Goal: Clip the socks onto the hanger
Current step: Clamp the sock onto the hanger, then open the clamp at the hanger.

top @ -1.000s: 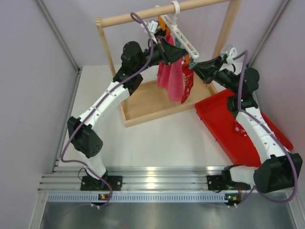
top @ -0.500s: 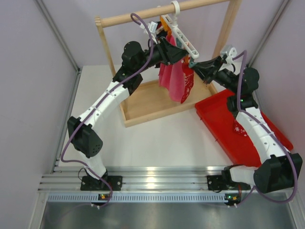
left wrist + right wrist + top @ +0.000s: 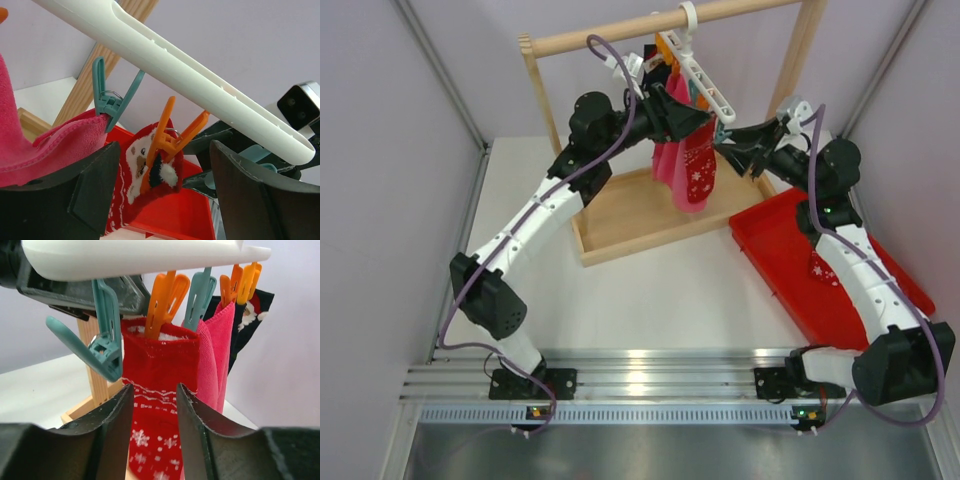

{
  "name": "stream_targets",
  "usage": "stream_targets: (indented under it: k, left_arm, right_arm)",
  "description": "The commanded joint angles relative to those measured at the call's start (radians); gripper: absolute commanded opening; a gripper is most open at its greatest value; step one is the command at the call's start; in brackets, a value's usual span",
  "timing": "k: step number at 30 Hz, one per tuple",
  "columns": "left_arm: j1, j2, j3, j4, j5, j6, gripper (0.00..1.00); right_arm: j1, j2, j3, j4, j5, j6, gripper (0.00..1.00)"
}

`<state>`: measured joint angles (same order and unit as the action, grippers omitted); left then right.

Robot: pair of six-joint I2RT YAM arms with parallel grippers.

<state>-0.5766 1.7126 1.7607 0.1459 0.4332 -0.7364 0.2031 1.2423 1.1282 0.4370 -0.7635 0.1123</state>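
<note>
I see the hanger [image 3: 705, 85] hooked on the wooden rail [image 3: 620, 35] above the far edge of the counter [image 3: 650, 300], its white bar slanting down toward the right. One sock [image 3: 700, 170] hangs from it, pinched at the cuff by an orange clip [image 3: 172, 135]. Right beside it, the pink cloth [image 3: 30, 150] is held by a teal clip [image 3: 110, 97]. On my right wrist view a black cloth [image 3: 250, 320] hangs further along the bar, behind the pink one.

My left end effector [image 3: 685, 120] is up at the bar. Its fingers [image 3: 95, 195] stand wide apart on either side of the clipped sock and grip nothing. My right end effector [image 3: 730, 140] faces the same sock from the other side. Its fingers [image 3: 115, 430] are parted with a narrow gap, and I see red fabric beyond that gap rather than in it. A second teal clip [image 3: 102, 347] hangs at the bar's near end, just above that left-hand finger.

The second sock [image 3: 823, 268] lies in the red tray [image 3: 770, 250] along the right edge of the counter, partly hidden by my right arm.
</note>
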Motion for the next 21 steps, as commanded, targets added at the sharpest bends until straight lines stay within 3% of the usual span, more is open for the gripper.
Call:
stream_targets:
  k: [1, 7, 11, 16, 21]
  left_arm:
    - [0.004, -0.074, -0.009, -0.002, -0.027, 0.028, 0.77]
    - [0.004, -0.137, -0.075, -0.019, -0.05, 0.045, 0.83]
    - [0.001, -0.18, -0.116, -0.032, -0.053, 0.083, 0.83]
    - [-0.012, -0.26, -0.217, -0.034, -0.057, 0.167, 0.87]
    - [-0.012, -0.323, -0.274, -0.008, -0.047, 0.224, 0.88]
  right_arm:
    - [0.016, -0.058, 0.022, -0.038, 0.0, -0.06, 0.4]
    - [0.012, -0.124, 0.001, -0.098, -0.011, -0.089, 0.47]
    - [0.015, -0.185, -0.042, -0.083, -0.02, -0.013, 0.5]
    - [0.035, -0.231, -0.079, -0.044, 0.021, 0.064, 0.63]
    - [0.084, -0.221, -0.096, -0.031, 0.104, 0.035, 0.63]
